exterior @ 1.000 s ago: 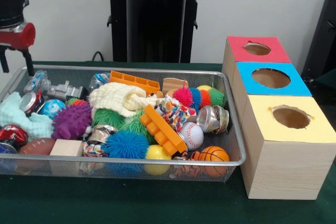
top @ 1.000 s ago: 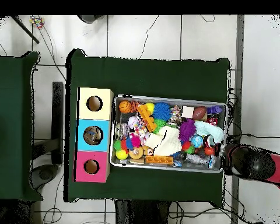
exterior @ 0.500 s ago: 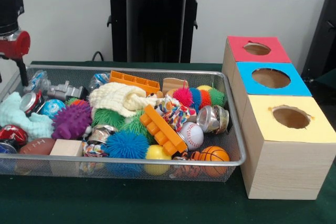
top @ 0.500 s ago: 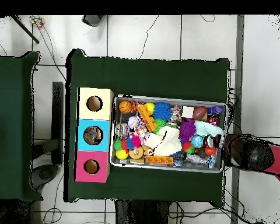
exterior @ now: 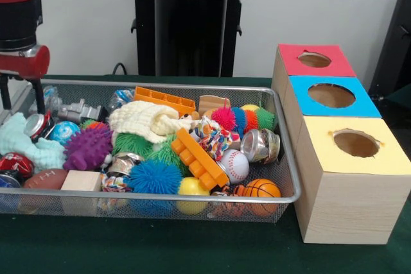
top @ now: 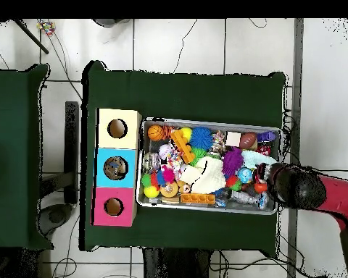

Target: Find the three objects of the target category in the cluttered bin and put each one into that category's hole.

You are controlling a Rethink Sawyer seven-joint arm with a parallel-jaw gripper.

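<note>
Since a moment ago the arm has swung back in over the bin's end: seen from the front, the pincer (exterior: 22, 97) sits further in and a little lower than before, its two dark prongs hanging apart with nothing between them. They dangle just above the soda can (exterior: 37, 124) and the pale teal cloth (exterior: 29, 144), at about nine o'clock of the wire bin (exterior: 286, 158).

From overhead the red and black arm (top: 329, 199) reaches in from four o'clock, its dark wrist covering the bin's three o'clock edge, next to the soda can.

Inside the bin the clutter lies packed: a cream knit cloth (exterior: 144, 120) near the centre, an orange toy block (exterior: 198, 158) slanting across it toward five o'clock, a baseball (exterior: 235, 165) and a mini basketball (exterior: 262, 189) at the five o'clock corner, and a blue spiky ball (exterior: 153, 176) at six.

Three wooden boxes stand on the green surface (exterior: 148, 248) at three o'clock of the bin, topped red (exterior: 339, 62), blue (exterior: 365, 102) and yellow (exterior: 385, 155), each with a round hole.
</note>
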